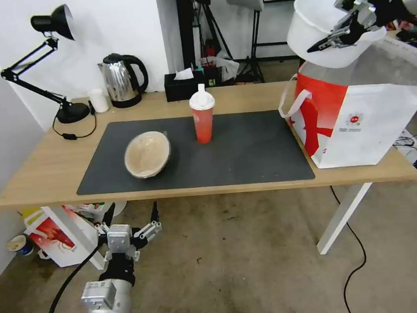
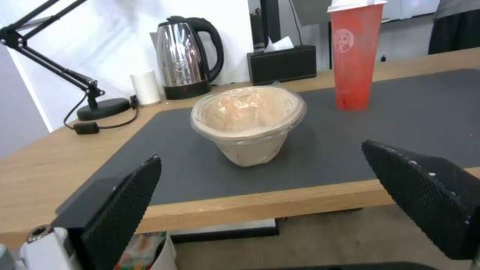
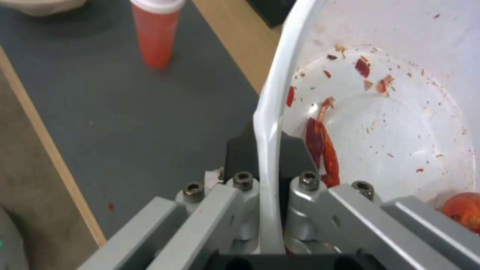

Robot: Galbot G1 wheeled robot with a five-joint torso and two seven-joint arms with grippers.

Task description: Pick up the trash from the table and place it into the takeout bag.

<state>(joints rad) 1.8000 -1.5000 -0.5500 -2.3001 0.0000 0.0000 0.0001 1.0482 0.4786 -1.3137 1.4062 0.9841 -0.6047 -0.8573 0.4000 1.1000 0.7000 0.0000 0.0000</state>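
Note:
High at the right, my right gripper (image 1: 325, 43) is shut on the rim of the wide white plastic bowl (image 1: 312, 33), tilted above the open mouth of the takeout bag (image 1: 360, 109). The right wrist view shows red food scraps inside the white bowl (image 3: 390, 112), its rim pinched by my right gripper (image 3: 267, 148). A red cup with a white spouted lid (image 1: 202, 113) stands upright on the dark mat (image 1: 246, 148). The tan lidded bowl (image 1: 147, 154) stands upright on the mat's left part. My left gripper (image 1: 132, 217) hangs open below the table's front edge; from its wrist the tan bowl (image 2: 247, 123) sits ahead.
Along the back of the light-wood table (image 1: 48, 161) stand a black desk lamp (image 1: 59, 67), a small white cup (image 1: 99, 100), a steel kettle (image 1: 121, 80) and a black tissue box (image 1: 183, 84). A red-and-white carton (image 1: 59, 235) sits on the floor under the left end.

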